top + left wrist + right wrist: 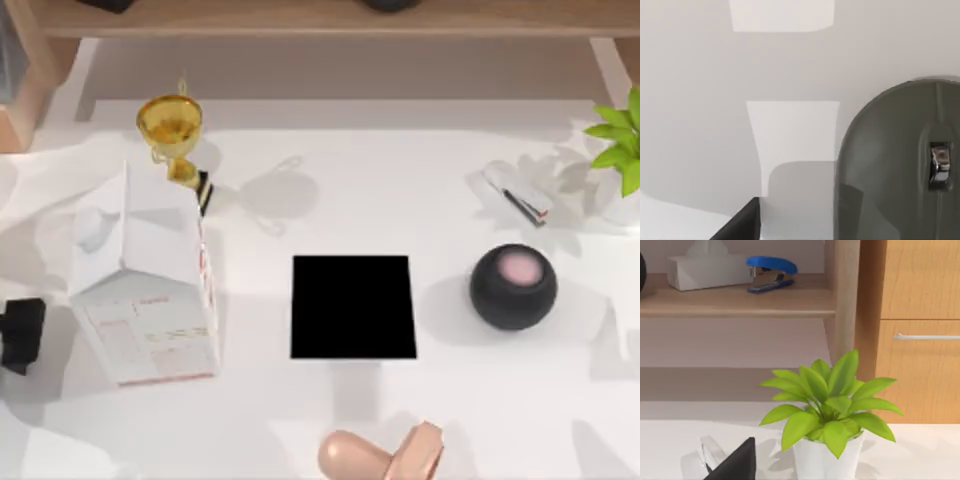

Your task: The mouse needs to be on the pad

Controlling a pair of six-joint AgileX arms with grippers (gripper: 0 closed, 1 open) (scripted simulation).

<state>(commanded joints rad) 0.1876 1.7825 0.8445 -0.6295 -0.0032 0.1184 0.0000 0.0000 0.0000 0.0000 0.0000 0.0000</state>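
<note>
Mouse [895,165]: grey-green oval on the white table [700,100], close beside the left gripper [737,227], long axis along its reach. Left arm nearer.
Pad [352,307]: black rectangle, frame centre, bare.
Right gripper [735,465]: idle by the plant [827,405].
Grip state of both: cannot tell.

A white carton [150,290] w/ red print is taken as landmark, standing at table's left. A gold trophy [172,130] is seen just behind it. A black ball [513,287] w/ pink spot is set well to its right. A peach-coloured rounded object [380,455] lies front-right of it. A potted green plant [827,412] and a white stapler [518,192] are found far right-rear of it. A blue stapler [771,271] and tissue box [707,267] are kept on a wooden shelf [735,302] beyond.
</note>
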